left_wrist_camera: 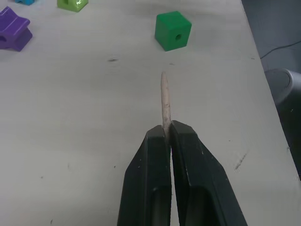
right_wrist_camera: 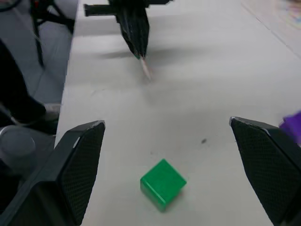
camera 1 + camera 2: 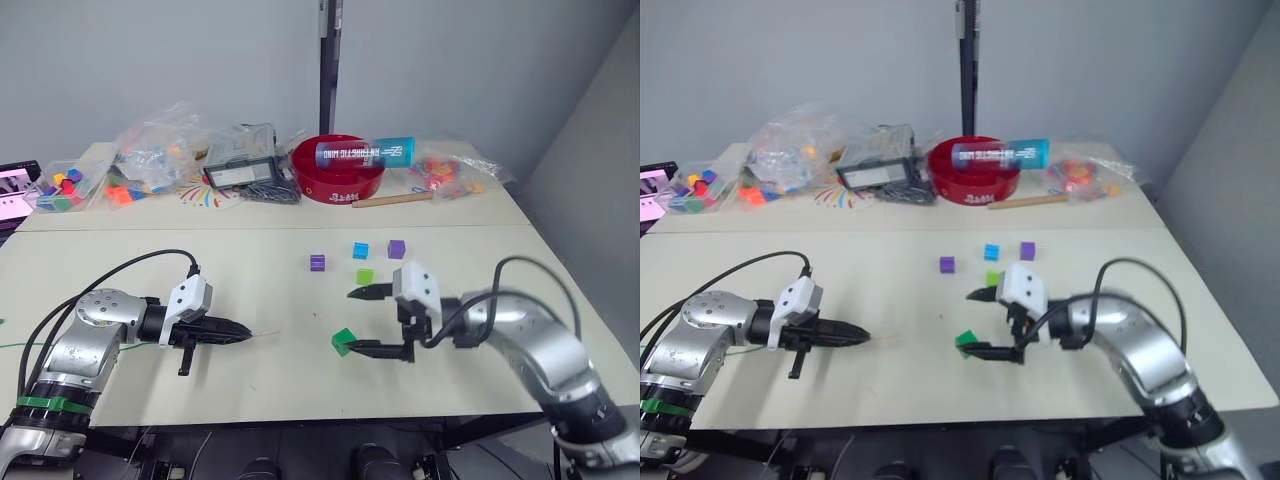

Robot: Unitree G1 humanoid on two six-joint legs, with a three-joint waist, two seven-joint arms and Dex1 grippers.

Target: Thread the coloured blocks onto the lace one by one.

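The left tool [image 3: 236,331] is clenched on the lace [image 1: 164,101], whose pale stiff tip sticks out past the fingertips and points toward 3 o'clock, at the dark green block [image 3: 344,342]; the tip and that block are apart, with bare tabletop [image 3: 270,285] between them. A short run of the green cord shows at the left edge of the head view, behind the left arm. The right tool [image 3: 366,320] is released, its two black fingers spread wide — one finger at about 12 o'clock of the dark green block, the other just beside it at 3 o'clock, neither clearly touching it. In the right wrist view the block lies on the tabletop between the open fingers, nearer the camera than the lace tip. The other blocks lie farther back, toward 12 o'clock: a light green block [image 3: 365,276] just behind the right tool, a blue block [image 3: 360,250] beyond it, a purple block [image 3: 397,249] at the blue one's 3 o'clock and another purple block [image 3: 318,263] at its 9 o'clock, all apart from one another. The near edge of the tabletop runs close below both tools, and the dark green block is the one closest to it. The middle of the tabletop is open; the far strip holds a red bowl [image 3: 340,170] with a blue canister [image 3: 365,153] across it and plastic bags of toy pieces [image 3: 150,160].
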